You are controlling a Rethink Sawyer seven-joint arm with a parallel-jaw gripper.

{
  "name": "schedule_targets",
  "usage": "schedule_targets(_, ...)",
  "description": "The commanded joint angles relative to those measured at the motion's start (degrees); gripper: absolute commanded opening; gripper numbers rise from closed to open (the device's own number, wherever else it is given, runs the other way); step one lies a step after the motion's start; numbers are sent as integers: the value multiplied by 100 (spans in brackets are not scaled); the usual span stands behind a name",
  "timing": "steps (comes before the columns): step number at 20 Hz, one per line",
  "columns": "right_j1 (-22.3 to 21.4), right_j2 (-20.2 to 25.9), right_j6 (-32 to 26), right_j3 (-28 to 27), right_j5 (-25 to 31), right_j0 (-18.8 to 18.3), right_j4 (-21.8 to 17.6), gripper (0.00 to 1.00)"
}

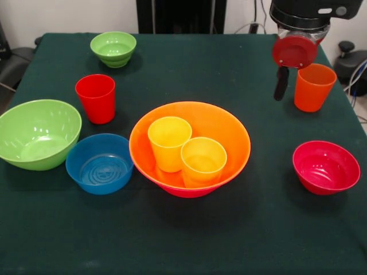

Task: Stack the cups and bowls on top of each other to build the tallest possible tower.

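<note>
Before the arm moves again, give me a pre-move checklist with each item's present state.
1. Tower base ready: large orange bowl sits in the pink bowl, upright. Ok.
2. Base interior free for nesting: two yellow cups stand inside it. Not ok.
3. Gripper state: one dark finger shows left of the orange cup; open or shut, cannot tell.
4. Orange cup upright and apart from other pieces. Ok.
5. Loose pieces upright: red cup, large green bowl, blue bowl, small green bowl, red bowl. Ok.
</note>
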Motion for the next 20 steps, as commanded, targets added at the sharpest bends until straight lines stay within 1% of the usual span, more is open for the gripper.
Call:
schedule_targets(1,135,303,1993,932,-400,-33,729,100)
schedule_targets(2,145,332,1901,1019,-496,-91,763,100)
schedule_targets(3,216,311,1939,1060,-597,-89,831,100)
schedule_targets(5,470,85,2000,947,-650,-19,796,100)
schedule_targets(6,514,110,1974,971,-713,-42,878,100)
schedule_targets(9,720,18,2130,893,-833,21,1015,100)
schedule_targets(13,747,31,2245,933,-880,157,1187,100)
schedule_targets(17,655,80,2167,1069,-991,322,1267,100)
schedule_targets(18,678,20,2226,1046,-960,414,1245,100)
schedule_targets(20,594,-57,2338,1173,-940,606,1269,100)
